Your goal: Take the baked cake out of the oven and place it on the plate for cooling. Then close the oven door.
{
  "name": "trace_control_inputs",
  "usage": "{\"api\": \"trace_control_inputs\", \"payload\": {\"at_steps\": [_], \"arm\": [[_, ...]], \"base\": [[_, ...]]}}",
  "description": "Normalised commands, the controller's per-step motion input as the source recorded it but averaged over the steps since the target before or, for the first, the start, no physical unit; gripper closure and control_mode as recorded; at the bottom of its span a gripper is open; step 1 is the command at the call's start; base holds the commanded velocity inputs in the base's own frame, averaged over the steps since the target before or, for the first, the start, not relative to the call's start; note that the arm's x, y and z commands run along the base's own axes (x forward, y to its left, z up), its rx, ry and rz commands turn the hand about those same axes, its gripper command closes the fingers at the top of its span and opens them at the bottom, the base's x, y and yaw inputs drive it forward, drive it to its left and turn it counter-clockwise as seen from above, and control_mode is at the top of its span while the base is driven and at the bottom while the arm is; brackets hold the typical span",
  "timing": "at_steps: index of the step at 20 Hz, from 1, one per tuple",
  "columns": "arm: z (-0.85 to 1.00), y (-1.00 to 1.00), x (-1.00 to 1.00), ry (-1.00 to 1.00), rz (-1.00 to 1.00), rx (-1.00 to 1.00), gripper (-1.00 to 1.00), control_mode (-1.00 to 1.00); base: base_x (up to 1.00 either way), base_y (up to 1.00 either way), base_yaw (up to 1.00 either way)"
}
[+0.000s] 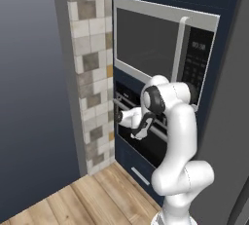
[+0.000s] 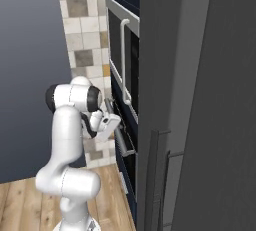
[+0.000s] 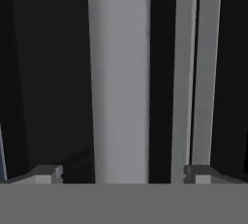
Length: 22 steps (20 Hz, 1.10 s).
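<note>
Oven [image 1: 146,143] sits low in the dark blue cabinet at six o'clock under the microwave [image 1: 163,36], its oven door [image 1: 148,148] up, and the gripper [image 3: 123,173] is right at the silver bar handle [image 3: 120,82], jaws spread wide with the bar running between the fingertips [image 3: 46,173]!

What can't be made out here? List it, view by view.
- Left base view: the oven's inside, behind the shut oven door; the arm covers part of its handle.
- Right base view: the oven front, seen edge-on beside a dark panel.
- Hand view: the bar handle between the open gripper tips, cut off at top; contact unclear.
</note>
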Motion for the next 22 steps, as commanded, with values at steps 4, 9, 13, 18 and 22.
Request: {"api": "trace_control_inputs", "payload": {"at_steps": [4, 9, 13, 18, 22], "arm": [[-0.31, -0.07, 0.27, 0.00, 0.00, -0.02, -1.00, -1.00], [-0.29, -0.01, 0.19, 0.00, 0.00, -0.02, 1.00, -1.00], [-0.38, 0.00, 0.10, 0.04, 0.00, 0.00, 1.00, -1.00], [-0.60, 0.25, 0.00, 0.14, 0.01, 0.01, 1.00, -1.00], [-0.80, 0.76, -0.09, 0.10, 0.04, 0.00, 1.00, -1.00]], "base": [[0.00, 0.00, 0.00], [0.00, 0.00, 0.00], [0.00, 0.00, 0.00], [0.00, 0.00, 0.00], [0.00, 0.00, 0.00]]}}
